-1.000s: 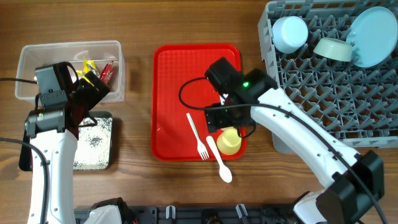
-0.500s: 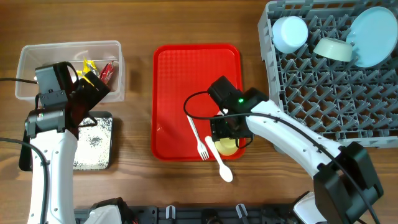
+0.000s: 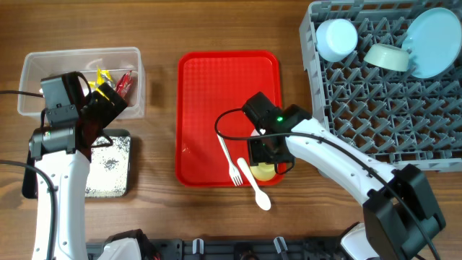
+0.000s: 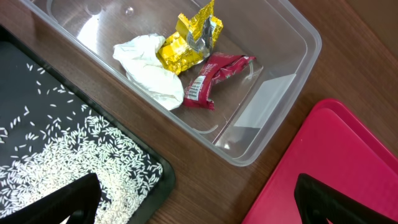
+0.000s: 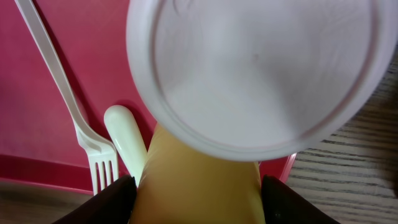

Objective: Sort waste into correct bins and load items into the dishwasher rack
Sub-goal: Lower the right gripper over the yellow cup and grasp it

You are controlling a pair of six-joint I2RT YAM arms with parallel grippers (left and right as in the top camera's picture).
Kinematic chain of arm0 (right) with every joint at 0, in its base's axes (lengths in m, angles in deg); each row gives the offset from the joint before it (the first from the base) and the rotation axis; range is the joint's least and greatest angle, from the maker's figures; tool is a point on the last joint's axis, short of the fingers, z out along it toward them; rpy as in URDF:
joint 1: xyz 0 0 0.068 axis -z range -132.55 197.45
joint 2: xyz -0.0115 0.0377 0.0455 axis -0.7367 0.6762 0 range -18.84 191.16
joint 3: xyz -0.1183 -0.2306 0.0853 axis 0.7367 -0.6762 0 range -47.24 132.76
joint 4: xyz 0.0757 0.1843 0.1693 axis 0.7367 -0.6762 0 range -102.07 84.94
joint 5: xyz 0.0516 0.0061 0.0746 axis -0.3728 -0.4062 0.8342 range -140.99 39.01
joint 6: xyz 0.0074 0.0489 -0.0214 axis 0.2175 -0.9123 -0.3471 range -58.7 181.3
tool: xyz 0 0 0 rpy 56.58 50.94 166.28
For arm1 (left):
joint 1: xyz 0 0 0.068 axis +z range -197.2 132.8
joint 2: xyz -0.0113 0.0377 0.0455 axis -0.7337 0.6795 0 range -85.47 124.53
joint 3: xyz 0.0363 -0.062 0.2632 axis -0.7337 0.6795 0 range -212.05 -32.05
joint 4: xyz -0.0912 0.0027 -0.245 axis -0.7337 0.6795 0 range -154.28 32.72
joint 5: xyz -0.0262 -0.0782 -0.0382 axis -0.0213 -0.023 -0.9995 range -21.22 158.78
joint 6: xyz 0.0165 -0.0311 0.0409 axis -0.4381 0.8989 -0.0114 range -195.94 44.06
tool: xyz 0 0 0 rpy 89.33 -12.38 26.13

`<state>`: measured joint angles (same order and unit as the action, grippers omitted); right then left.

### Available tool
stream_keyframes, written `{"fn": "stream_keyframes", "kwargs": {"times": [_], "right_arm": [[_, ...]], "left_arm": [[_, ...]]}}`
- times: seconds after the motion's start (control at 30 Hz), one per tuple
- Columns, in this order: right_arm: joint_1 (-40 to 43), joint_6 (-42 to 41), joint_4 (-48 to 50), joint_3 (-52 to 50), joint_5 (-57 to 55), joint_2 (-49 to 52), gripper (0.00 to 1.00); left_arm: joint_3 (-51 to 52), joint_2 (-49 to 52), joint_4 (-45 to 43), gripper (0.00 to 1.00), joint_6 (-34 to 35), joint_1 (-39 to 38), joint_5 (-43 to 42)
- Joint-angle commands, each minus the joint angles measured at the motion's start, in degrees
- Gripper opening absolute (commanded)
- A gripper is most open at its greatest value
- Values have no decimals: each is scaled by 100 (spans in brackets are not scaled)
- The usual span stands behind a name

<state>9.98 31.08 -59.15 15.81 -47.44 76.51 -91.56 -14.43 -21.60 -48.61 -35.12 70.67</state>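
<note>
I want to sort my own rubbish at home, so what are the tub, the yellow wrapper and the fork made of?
Tub: looks like clear, glossy plastic; you can see the table through its walls.
Yellow wrapper: probably foil-lined plastic film; it is crinkled, shiny and silvery inside.
Fork: seemingly white plastic; smooth, thin and one colour all over.

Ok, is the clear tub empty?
Not empty: tissue, a yellow wrapper and a red wrapper lie inside the tub.
</note>
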Motion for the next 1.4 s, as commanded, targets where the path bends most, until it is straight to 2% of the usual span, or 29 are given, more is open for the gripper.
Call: {"fn": "stream_keyframes", "kwargs": {"times": [0.0, 0.2, 0.53, 0.63, 0.77, 0.83, 1.03, 1.37], "right_arm": [[-17, -37, -9, -57, 96, 11, 57], [109, 103, -354, 435, 98, -61, 57], [289, 769, -1613, 1705, 146, -542, 58], [306, 772, -1665, 1823, 144, -693, 58], [304, 769, -1705, 1799, 273, -697, 59], [297, 769, -1716, 1720, 389, -647, 67], [289, 597, -1681, 1235, 400, -479, 73], [-35, 70, -844, 404, 142, -457, 74]], "left_arm": [[-87, 22, -15, 100, -7, 31, 76], [-87, 22, -13, 100, -7, 31, 76], [-87, 22, -15, 100, -7, 31, 76], [-87, 22, -15, 100, -7, 31, 76], [-87, 22, -13, 100, -7, 31, 76], [-87, 22, -13, 100, -7, 31, 76], [-87, 22, -15, 100, -7, 31, 76], [-87, 22, -13, 100, -7, 31, 76]]}}
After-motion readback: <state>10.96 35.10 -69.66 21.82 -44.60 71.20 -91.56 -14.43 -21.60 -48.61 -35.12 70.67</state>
